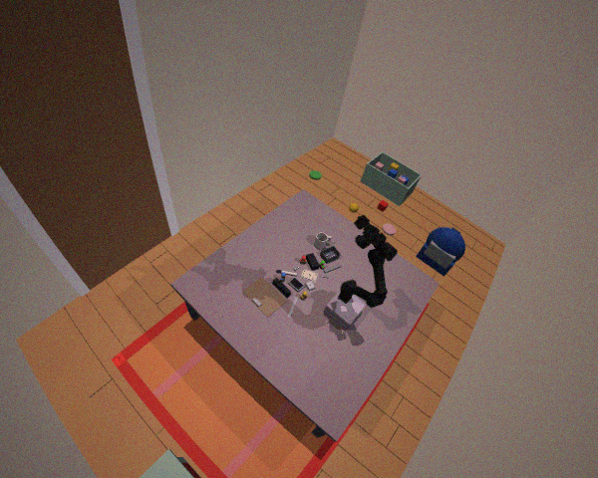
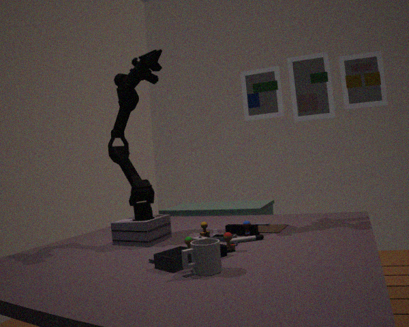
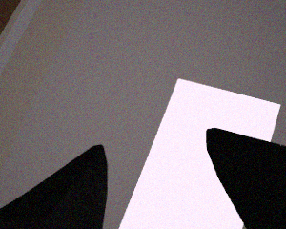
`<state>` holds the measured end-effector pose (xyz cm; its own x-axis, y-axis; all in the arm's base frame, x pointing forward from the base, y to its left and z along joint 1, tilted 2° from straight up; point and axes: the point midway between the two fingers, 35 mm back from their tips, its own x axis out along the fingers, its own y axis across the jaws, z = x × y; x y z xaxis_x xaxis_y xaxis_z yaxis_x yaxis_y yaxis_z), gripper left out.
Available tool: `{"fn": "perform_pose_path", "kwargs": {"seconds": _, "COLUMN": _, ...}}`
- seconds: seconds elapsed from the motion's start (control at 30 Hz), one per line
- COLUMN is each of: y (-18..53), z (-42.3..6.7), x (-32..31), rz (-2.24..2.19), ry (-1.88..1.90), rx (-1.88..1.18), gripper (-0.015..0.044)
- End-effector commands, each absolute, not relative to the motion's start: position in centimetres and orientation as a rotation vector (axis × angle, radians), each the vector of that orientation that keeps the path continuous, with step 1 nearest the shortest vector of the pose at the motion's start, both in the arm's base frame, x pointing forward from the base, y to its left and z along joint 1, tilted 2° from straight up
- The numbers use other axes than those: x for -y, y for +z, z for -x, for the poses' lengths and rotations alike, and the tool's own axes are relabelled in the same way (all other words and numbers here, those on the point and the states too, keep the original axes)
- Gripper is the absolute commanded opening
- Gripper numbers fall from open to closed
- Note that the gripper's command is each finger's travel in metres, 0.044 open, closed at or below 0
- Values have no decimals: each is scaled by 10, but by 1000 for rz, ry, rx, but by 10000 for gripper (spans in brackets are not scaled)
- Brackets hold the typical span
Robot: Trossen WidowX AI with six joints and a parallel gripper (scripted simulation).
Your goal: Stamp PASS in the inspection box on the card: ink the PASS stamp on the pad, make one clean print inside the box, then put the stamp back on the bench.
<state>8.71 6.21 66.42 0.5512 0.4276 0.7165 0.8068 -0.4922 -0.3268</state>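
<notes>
The wide mauve-grey table top point(image 1: 299, 370) carries everything. On its far side in the exterior view, the black six-joint arm point(image 2: 122, 116) rises from a pale slatted block base point(image 2: 141, 228) and stretches nearly upright, well above the clutter.

At the arm's top, the black parallel-jaw gripper point(image 2: 157, 67) points up and outward, well apart from every item on the table. Its jaws stand partly apart and grasp nothing (the wrist view shows only a grey surface and a pale rectangle beyond the gap).

Near the middle of the table stands a white cylindrical mug point(image 2: 205, 256). A black shallow box point(image 2: 169, 259) lies just beside it, and a small cream card point(image 1: 309, 275) lies flat among the other pieces.

Four small stamps with round knobs stand on the table: a green-knobbed stamp point(image 2: 187, 240) and a red-knobbed stamp point(image 2: 228, 236) close behind the mug, a yellow-knobbed stamp point(image 2: 204, 225) and a blue-knobbed stamp point(image 2: 246, 223) farther back. At this size their lettering is unreadable, so I cannot tell which one is PASS. All four rest on the table, none in the gripper.
</notes>
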Motion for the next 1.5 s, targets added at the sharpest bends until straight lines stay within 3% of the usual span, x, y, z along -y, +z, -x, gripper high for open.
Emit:
{"fn": "perform_pose_path", "kwargs": {"seconds": 0.0, "y": 655, "z": -125, "x": -34, "rz": 2026, "ry": -659, "rx": 865, "gripper": 216}}
{"fn": "perform_pose_path", "kwargs": {"seconds": 0.37, "y": 586, "z": -249, "x": 52, "rz": 1648, "ry": -358, "rx": 466, "gripper": 216}}
{"fn": "perform_pose_path", "kwargs": {"seconds": 0.83, "y": 400, "z": -369, "x": 144, "rz": 1039, "ry": -78, "rx": -180, "gripper": 216}}
{"fn": "perform_pose_path", "kwargs": {"seconds": 1.13, "y": 249, "z": -384, "x": 171, "rz": 639, "ry": 11, "rx": -645, "gripper": 216}}
{"fn": "perform_pose_path", "kwargs": {"seconds": 1.47, "y": 103, "z": -338, "x": 167, "rz": 231, "ry": 16, "rx": -1179, "gripper": 216}}
